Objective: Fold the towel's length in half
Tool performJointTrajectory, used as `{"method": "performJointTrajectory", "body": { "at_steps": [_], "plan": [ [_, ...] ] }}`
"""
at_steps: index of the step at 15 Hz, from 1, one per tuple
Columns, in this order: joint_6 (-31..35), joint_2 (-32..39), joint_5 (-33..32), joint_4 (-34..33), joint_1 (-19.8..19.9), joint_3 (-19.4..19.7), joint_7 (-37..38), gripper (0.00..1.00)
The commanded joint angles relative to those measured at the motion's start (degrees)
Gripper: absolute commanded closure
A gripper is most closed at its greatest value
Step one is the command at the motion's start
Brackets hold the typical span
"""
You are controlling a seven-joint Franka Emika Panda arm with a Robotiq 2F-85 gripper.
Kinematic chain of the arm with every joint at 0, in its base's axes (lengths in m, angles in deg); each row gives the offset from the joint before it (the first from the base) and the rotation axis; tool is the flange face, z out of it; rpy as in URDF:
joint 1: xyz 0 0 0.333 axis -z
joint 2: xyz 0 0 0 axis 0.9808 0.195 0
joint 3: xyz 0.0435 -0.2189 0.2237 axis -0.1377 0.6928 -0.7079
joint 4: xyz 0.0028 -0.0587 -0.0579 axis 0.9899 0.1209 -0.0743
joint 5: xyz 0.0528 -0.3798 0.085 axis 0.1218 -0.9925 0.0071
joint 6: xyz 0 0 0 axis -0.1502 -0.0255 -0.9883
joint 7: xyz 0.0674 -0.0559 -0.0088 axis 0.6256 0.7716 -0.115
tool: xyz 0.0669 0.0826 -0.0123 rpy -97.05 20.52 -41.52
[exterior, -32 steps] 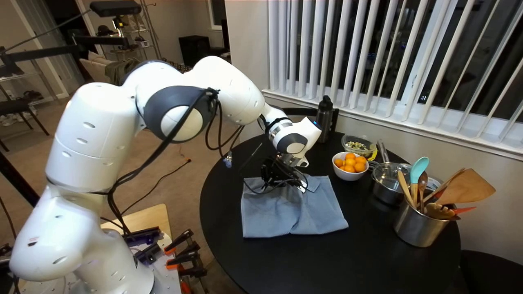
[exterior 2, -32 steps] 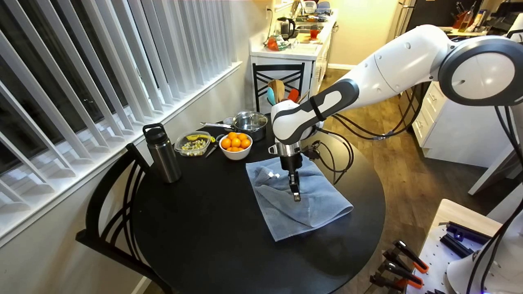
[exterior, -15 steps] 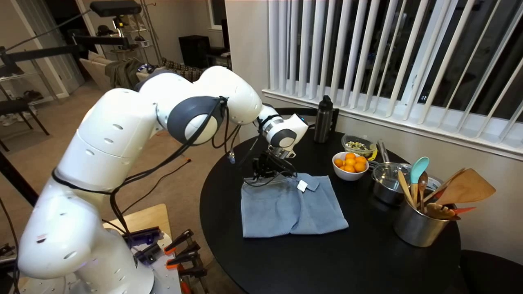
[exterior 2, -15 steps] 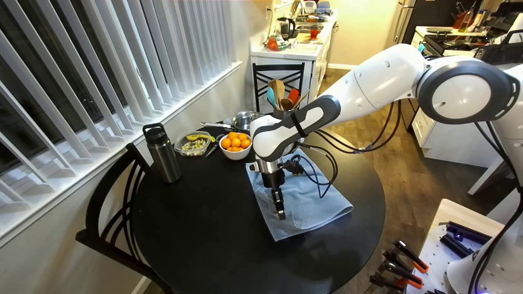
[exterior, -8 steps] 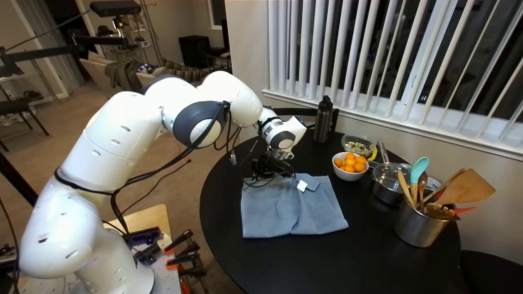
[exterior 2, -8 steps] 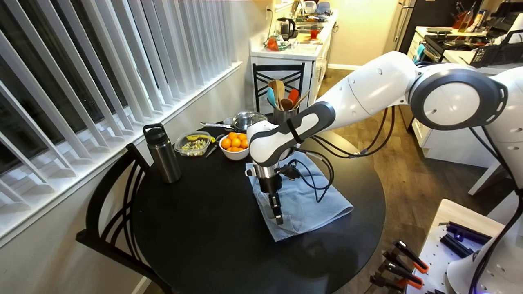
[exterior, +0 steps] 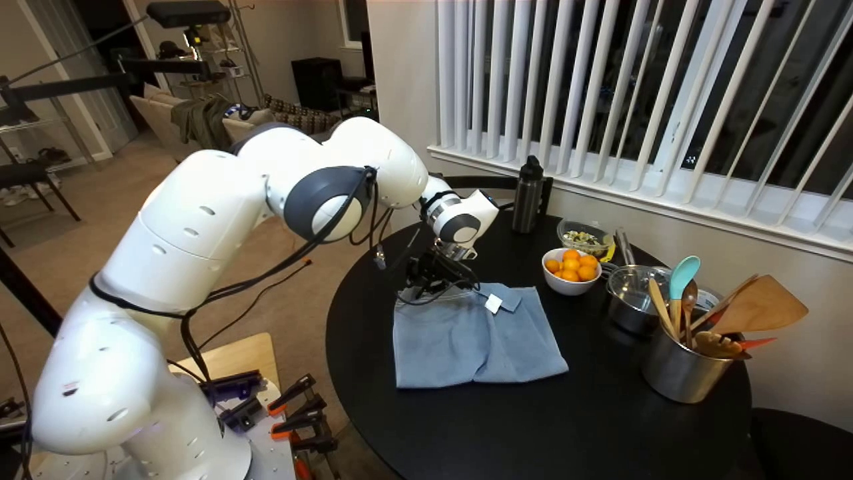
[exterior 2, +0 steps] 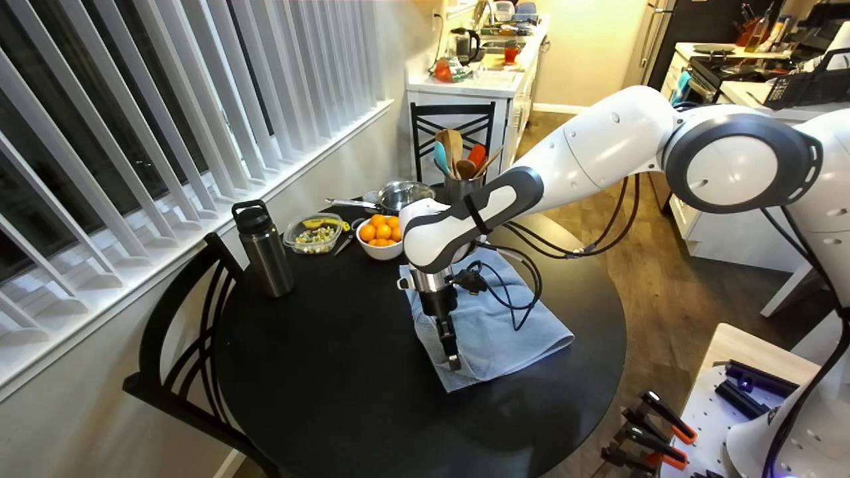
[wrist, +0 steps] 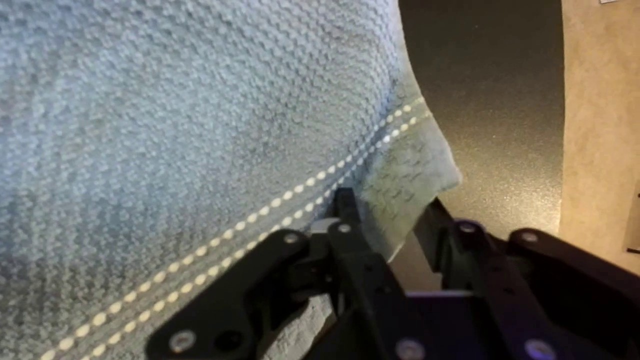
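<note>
A square white label (exterior: 493, 304), too small to read, shows on the pale blue-grey woven towel (exterior: 453, 350) lying on the round black table (exterior: 520, 433). Tabletop separates one towel corner from the rim; there the black two-fingered gripper (wrist: 390, 212) stands, fingers apart.

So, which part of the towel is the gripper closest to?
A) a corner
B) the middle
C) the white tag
A: the wrist view shows the gripper, jaws apart, right by a corner of the towel, beside the double row of pale stitching.
</note>
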Motion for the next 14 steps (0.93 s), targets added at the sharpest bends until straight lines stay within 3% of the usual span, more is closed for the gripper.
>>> {"method": "performJointTrajectory", "body": {
  "at_steps": [1,6,14],
  "plan": [
    [-4.19,0.47,1.96,-1.30,0.96,-1.26,-1.86,0.34],
    [-8.46,0.25,4.84,-1.96,1.89,-1.94,-4.59,0.03],
    [2.04,-4.33,5.68,0.79,2.00,1.60,-0.05,0.00]
  ]
}}
